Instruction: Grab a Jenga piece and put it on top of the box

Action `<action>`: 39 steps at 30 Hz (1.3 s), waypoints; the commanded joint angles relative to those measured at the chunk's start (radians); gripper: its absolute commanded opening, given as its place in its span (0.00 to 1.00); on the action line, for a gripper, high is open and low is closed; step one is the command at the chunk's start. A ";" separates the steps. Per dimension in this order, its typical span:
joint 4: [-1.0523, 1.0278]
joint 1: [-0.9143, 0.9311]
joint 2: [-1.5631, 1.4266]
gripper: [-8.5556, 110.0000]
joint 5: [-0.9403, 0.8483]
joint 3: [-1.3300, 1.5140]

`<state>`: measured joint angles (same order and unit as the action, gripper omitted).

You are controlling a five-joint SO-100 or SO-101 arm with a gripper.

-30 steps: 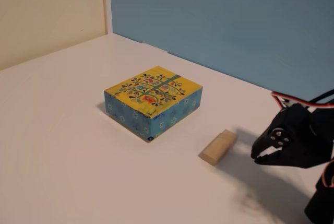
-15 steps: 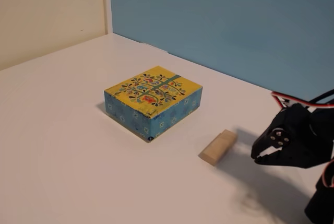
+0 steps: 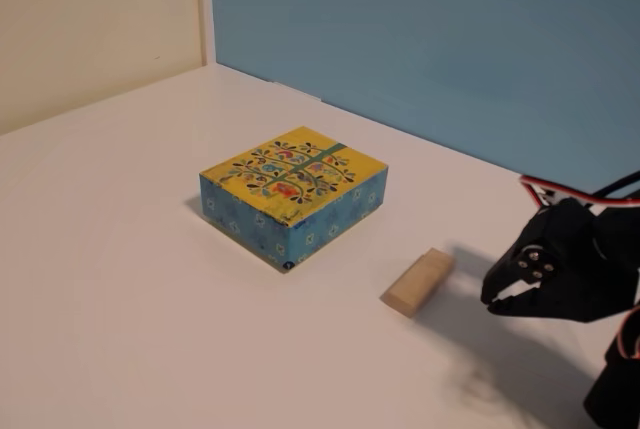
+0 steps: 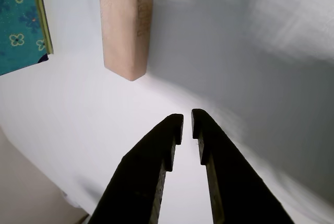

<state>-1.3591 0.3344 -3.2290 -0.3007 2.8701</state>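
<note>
The Jenga piece point(image 3: 418, 282) is a pale wooden block lying flat on the white table, right of the box point(image 3: 293, 192), which has a yellow floral top and blue sides. My black gripper point(image 3: 492, 302) hovers just right of the block and apart from it, holding nothing. In the wrist view the block point(image 4: 127, 20) lies ahead of the gripper point(image 4: 187, 119), slightly to the left. The two fingers stand almost together with only a thin slit between them. A corner of the box's blue side point(image 4: 18, 25) shows at the upper left.
The white table point(image 3: 120, 279) stretches left and in front of the box. A blue wall point(image 3: 450, 39) and a cream wall point(image 3: 90, 19) stand behind it. Red and white cables point(image 3: 560, 189) run over the arm at the right edge.
</note>
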 commanded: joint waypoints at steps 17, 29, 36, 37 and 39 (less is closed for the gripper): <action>-0.003 0.000 0.003 0.07 -0.005 -0.037; 0.020 -0.035 0.002 0.07 0.052 -0.048; 0.015 -0.078 0.000 0.07 0.123 -0.158; 0.009 -0.087 0.000 0.07 0.127 -0.170; -0.005 -0.103 0.003 0.07 0.140 -0.193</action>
<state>-1.3545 0.2562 -3.2352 -0.1733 2.7366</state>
